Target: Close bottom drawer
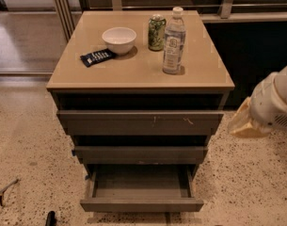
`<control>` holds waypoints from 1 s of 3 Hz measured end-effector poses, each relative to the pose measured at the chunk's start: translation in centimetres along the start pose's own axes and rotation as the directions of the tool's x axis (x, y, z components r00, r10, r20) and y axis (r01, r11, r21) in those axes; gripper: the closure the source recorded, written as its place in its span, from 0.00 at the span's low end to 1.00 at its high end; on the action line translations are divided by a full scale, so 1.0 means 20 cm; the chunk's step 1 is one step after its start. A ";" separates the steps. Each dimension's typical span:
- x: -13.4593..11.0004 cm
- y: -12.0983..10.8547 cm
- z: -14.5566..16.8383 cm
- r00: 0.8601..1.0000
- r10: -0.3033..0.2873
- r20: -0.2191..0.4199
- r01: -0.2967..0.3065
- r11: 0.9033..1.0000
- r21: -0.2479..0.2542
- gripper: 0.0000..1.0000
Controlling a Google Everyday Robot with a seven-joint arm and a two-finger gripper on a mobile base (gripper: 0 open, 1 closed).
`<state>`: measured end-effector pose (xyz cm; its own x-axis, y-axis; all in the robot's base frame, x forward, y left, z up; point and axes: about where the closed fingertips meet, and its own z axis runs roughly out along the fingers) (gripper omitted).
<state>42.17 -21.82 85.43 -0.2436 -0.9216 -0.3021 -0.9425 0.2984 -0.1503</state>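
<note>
The bottom drawer (pixel 141 204) is the lowest of three in a dark grey-brown cabinet (pixel 140 121). It is pulled out towards me, and its shallow grey box looks empty. Its flat front has no handle. The middle drawer (pixel 140 154) and the top drawer (pixel 140 122), which has white scratch marks, also stand slightly out. My gripper is in view. Its pale fingers and a white rounded part of my arm (pixel 275 102) show at the right edge, beside the cabinet at the height of the top drawer.
On the tan cabinet top (pixel 133 74) stand a white bowl (pixel 119 39), a green can (pixel 156 32), a clear water bottle (pixel 173 41) and a dark snack packet (pixel 98 57). Speckled floor surrounds the cabinet. A thin rod (pixel 4 189) lies at the lower left.
</note>
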 end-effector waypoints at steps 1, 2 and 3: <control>0.15 0.13 0.39 0.998 0.037 0.042 -0.033 0.993 -0.110 1.00; 0.15 0.13 0.39 0.998 0.037 0.042 -0.033 0.993 -0.110 1.00; 0.27 0.14 0.57 0.999 0.017 0.037 -0.013 0.995 -0.101 1.00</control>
<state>40.85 -23.03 72.64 -0.2513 -0.9065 -0.3393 -0.9575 0.2841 -0.0500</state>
